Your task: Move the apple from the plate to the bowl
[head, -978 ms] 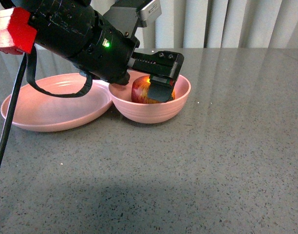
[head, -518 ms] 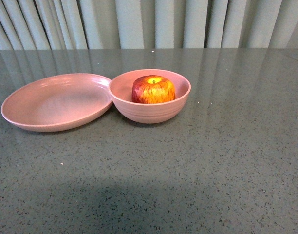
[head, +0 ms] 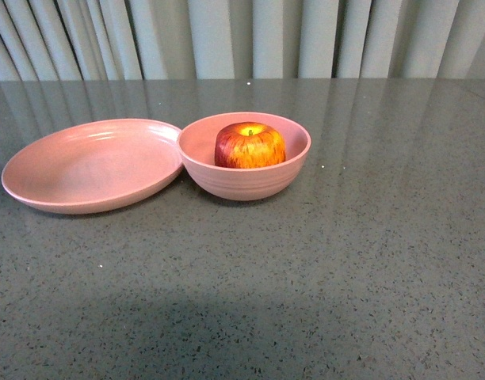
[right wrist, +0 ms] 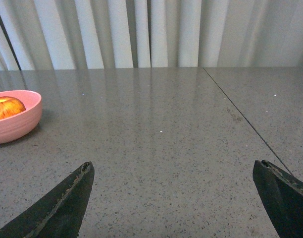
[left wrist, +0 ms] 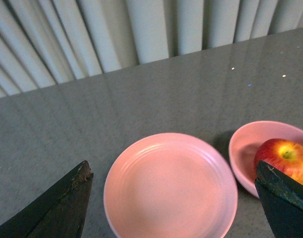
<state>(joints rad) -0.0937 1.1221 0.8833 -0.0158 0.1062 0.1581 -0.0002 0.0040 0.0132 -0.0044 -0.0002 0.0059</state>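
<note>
Apple [head: 250, 145] unmoved in bowl [head: 244, 179]

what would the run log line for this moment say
apple: in bowl | plate: empty, touching bowl | left jaws: open, above plate | right jaws: open, over bare table | task: appears done

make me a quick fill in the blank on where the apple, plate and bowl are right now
1. The round red apple with yellow streaks sits inside the deep round pink ____.
2. The wide shallow pink plastic plate holds ____.
3. In the front view, the plate lies to the ____ of the bowl.
4. Both wrist views show the fingers spread ____.

Missing words: bowl; nothing; left; open
</note>
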